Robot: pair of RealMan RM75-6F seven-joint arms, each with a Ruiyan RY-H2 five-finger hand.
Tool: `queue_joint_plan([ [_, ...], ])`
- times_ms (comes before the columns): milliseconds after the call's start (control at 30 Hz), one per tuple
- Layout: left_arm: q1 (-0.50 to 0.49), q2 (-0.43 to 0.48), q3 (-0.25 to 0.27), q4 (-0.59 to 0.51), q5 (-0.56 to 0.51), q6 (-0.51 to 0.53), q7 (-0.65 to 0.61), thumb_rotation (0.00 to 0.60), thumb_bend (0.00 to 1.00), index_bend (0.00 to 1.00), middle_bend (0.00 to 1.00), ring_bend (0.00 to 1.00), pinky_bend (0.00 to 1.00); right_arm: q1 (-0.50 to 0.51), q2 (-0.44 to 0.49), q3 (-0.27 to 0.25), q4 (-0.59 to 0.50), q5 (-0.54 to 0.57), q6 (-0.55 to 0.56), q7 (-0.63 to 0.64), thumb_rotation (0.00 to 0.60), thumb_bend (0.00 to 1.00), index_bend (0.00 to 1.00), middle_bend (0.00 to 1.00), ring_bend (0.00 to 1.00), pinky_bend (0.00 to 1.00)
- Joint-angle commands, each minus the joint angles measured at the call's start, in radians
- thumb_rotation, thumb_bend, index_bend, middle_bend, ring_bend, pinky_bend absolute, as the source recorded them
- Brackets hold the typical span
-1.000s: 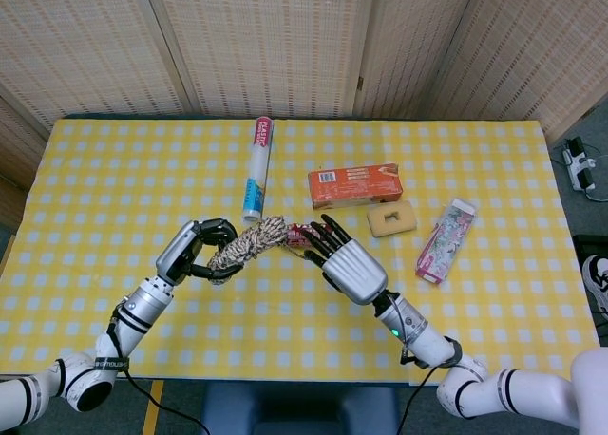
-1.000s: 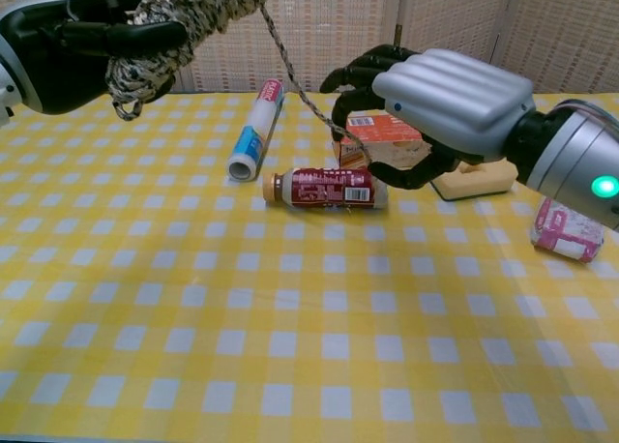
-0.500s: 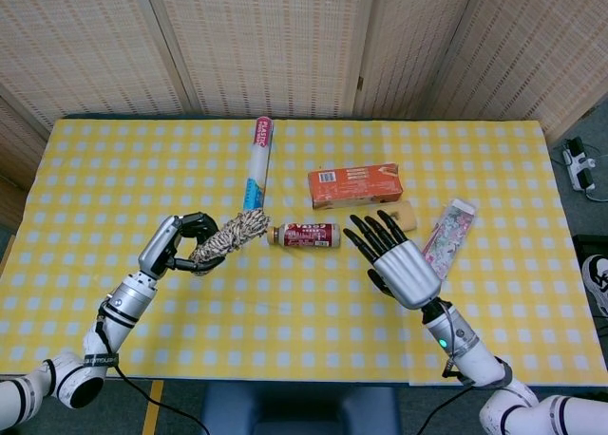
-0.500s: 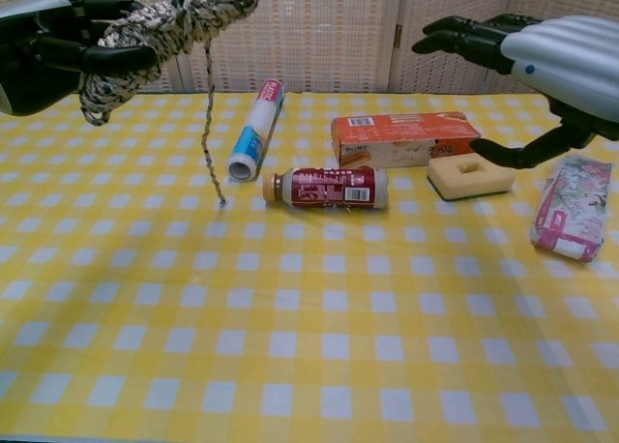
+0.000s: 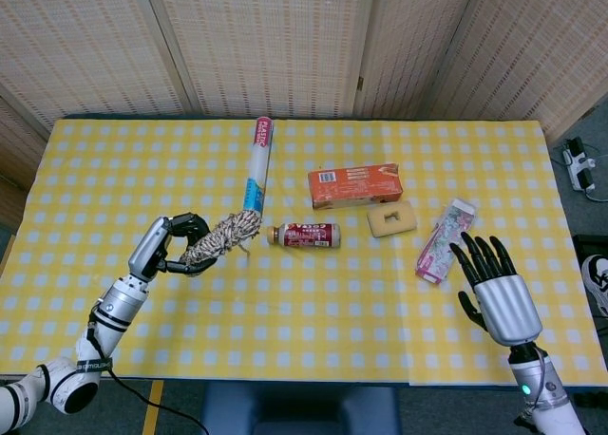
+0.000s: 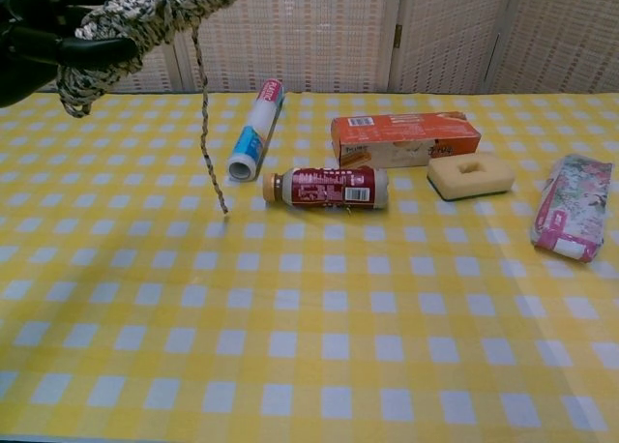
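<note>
The left hand point(image 5: 169, 246) is raised off the yellow-and-white checked tablecloth point(image 5: 313, 302), its dark fingers point(image 6: 73, 48) wrapped around a thick bundle of speckled black-and-cream rope point(image 5: 220, 238). One loose strand point(image 6: 205, 124) hangs down from the bundle, its tip ending close above the cloth, a little to the left of the small brown bottle with a red label point(image 5: 306, 235) that lies on its side. Just behind the strand lies a white tube of plastic wrap with a blue and red label point(image 5: 256, 172), pointing away from the robot.

The right hand point(image 5: 498, 293) is well away at the near right edge of the table, fingers spread apart and holding nothing; only the head view shows it. The nearest thing to it is a pink floral packet point(image 5: 444, 240), just beyond the fingertips. Further back sit a cream sponge with a hollow centre point(image 5: 391, 218) and an orange cardboard box point(image 5: 354, 184).
</note>
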Motion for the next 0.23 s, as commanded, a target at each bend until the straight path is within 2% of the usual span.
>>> queue_joint_plan([
  [33,0.001,0.0,-0.001,-0.006,0.002,0.004,0.012,0.6,0.47,0.77,0.73,0.71,0.76,-0.067,-0.019,-0.019,0.064,-0.027,0.064,0.05,0.6,0.45,0.0,0.0,0.05,0.0],
  [233,0.005,-0.001,-0.008,-0.012,-0.004,0.009,0.012,0.6,0.47,0.77,0.73,0.71,0.76,-0.102,-0.035,-0.014,0.115,-0.045,0.076,0.104,0.6,0.45,0.0,0.0,0.06,0.0],
])
